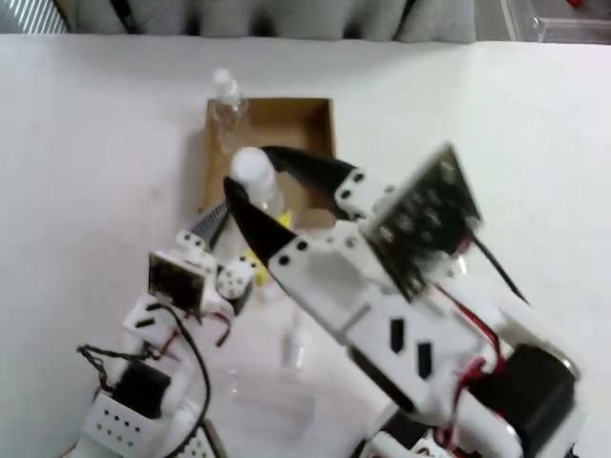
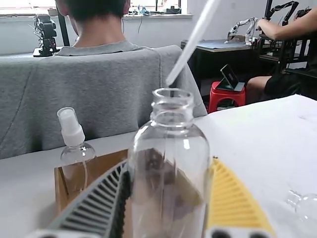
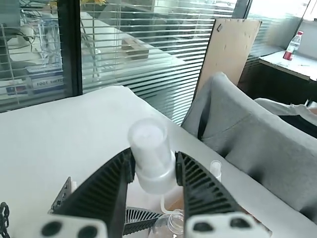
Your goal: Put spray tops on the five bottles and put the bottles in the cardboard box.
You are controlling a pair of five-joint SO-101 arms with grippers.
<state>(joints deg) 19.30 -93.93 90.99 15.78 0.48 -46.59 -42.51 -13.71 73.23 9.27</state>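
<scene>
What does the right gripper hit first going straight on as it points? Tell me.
Nothing close, it points roughly level, out over the table above the open bottle: the tube of the spray top in the right gripper hangs over its mouth.

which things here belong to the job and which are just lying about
Job: clear plastic bottle in left end effector, white spray top in right end effector, capped clear bottle, brown cardboard box, spare clear bottle.
Lying about: grey cloth, red stool.

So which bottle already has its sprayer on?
The capped bottle in a corner of the cardboard box. The open bottle in the left gripper has a bare neck; the right gripper holds a spray top over it.
</scene>
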